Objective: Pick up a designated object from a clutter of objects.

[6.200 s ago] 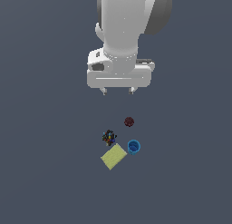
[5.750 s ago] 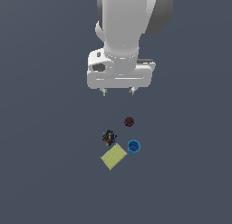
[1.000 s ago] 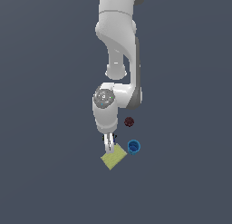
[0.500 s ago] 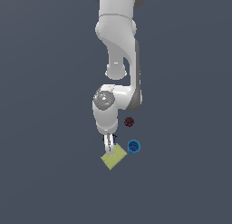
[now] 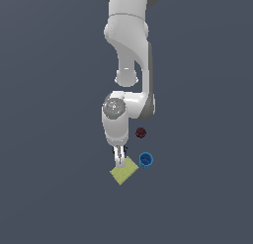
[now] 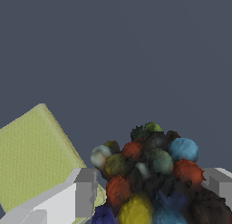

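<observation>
The designated object [image 6: 149,173], a dark lumpy cluster speckled red, blue, yellow and green, sits between my two fingers in the wrist view and touches both of them. My gripper [image 6: 152,191] is shut on it. In the exterior view my gripper [image 5: 120,160] is low over the clutter, and the fingers hide the cluster except for a dark sliver [image 5: 125,150]. The flat yellow-green block [image 5: 123,171] lies right beside the fingertips, and it fills one side of the wrist view [image 6: 31,155].
A blue cup [image 5: 146,160] stands just to the exterior view's right of my gripper. Farther back on that side is a dark maroon ball [image 5: 141,133]. The arm's white links [image 5: 129,85] rise above the clutter over a plain dark grey floor.
Since six seconds ago the arm has come down from high above onto the cluster. Over the last second it has stayed almost still at the cluster.
</observation>
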You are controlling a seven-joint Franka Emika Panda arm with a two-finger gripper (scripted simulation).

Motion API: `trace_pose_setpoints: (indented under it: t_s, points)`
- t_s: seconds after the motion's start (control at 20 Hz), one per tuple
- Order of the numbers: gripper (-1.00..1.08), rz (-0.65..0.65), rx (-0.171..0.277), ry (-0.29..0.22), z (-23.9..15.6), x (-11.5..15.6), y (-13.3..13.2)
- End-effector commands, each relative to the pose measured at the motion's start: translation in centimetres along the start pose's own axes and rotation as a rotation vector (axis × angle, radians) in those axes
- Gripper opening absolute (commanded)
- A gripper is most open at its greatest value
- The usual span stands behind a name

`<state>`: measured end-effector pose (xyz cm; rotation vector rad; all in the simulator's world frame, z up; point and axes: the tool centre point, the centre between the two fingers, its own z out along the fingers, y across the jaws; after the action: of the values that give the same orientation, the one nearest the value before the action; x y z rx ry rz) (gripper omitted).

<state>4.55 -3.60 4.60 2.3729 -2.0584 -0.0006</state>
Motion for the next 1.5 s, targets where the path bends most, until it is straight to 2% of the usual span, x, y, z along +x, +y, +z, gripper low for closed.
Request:
trace_pose_setpoints:
  t_s: [0.0, 0.5, 1.45]
  points:
    - [-1.00, -0.001, 0.002, 0.000, -0.7, -0.4, -0.2]
    - [-1.00, 0.000, 0.002, 0.001, -7.3, -4.0, -1.0]
    - [-1.00, 0.001, 0.001, 0.003, -27.3, -14.8, -3.8]
